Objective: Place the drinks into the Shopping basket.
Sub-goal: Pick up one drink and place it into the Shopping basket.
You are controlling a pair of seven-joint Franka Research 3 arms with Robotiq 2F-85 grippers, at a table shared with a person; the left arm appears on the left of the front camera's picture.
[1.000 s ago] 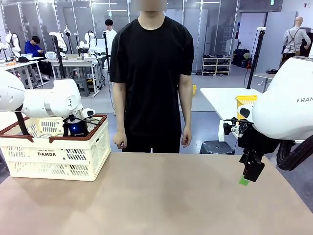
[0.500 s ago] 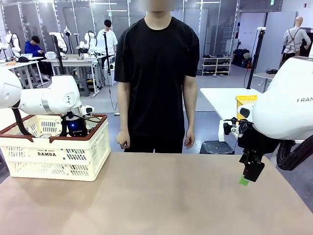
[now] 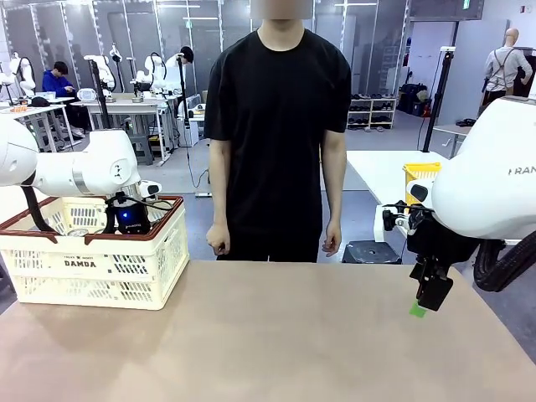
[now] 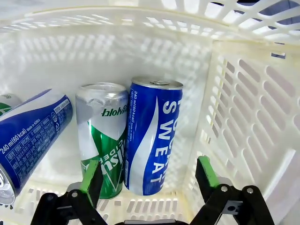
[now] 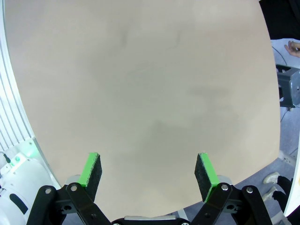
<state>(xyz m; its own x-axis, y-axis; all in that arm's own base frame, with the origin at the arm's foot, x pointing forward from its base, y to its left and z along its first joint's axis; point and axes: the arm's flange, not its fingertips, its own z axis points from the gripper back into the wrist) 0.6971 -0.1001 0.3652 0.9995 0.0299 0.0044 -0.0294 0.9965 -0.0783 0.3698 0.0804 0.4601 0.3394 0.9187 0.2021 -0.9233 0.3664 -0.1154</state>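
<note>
The left hand point(image 4: 147, 176) hangs inside the large cream slotted plastic shopping basket with the brown rim point(image 3: 159, 219), its green-padded fingers point(image 4: 90, 171) spread wide apart and gripping nothing; over the last second the white left arm point(image 3: 79, 172) has shifted only slightly above the basket and then settled, so I judge a release to be just finished rather than a grasp beginning.

Just ahead of the left hand, between its two fingers, lies a slim blue-and-white aluminium drink can point(image 4: 152, 136), on its side and close to the basket's side wall; touching it on the side of one finger is a green-and-silver drink can point(image 4: 103, 138), also on its side; further out on that side a second blue can point(image 4: 30, 136) lies tilted on its side, and the edge of another green can point(image 4: 7, 103) peeps from behind it.

The right hand point(image 5: 147, 176) has not moved in that second; it hovers, jaws wide apart and empty, over the bare tan bench point(image 3: 276, 335), with nothing below or ahead of it.

The person in the black shirt point(image 3: 280, 126) has drifted a little along the far edge, hands down at the sides; I see no drinks left on the bench, so the job looks near its end, with the left hand only needing to lift clear.
</note>
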